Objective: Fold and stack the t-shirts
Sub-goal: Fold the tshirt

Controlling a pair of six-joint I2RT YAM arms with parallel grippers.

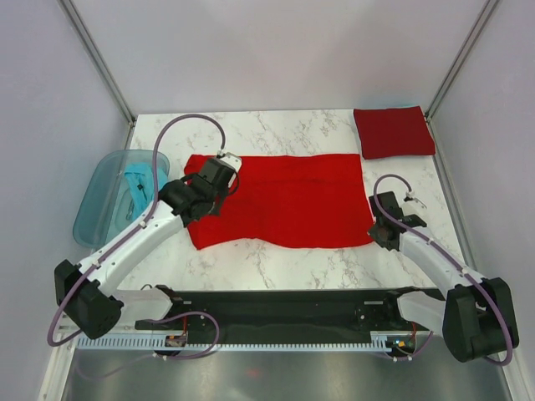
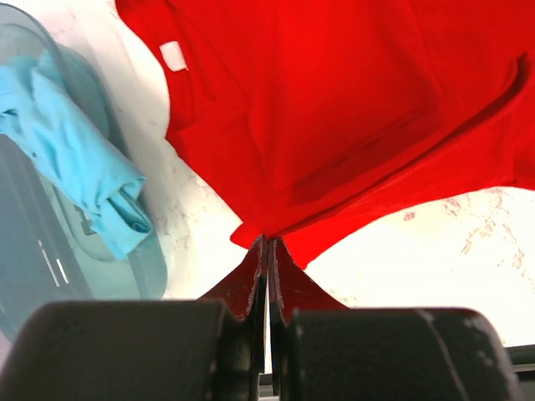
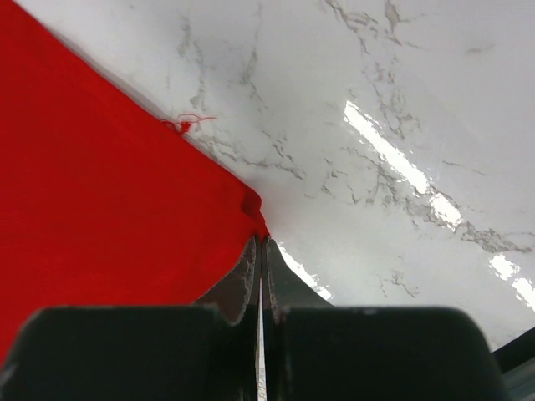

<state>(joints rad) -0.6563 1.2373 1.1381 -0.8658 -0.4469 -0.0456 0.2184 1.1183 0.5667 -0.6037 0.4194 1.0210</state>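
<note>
Red t-shirt pinched at both ends.
L gripper clamped on its left edge, R gripper on right corner; crimson t-shirt folded at back-right.

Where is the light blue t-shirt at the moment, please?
In the top view, the light blue t-shirt lies bunched inside the translucent blue tub at the left edge of the table, left of the red t-shirt.

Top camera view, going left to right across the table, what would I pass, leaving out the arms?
tub → red shirt → crimson shirt
</note>
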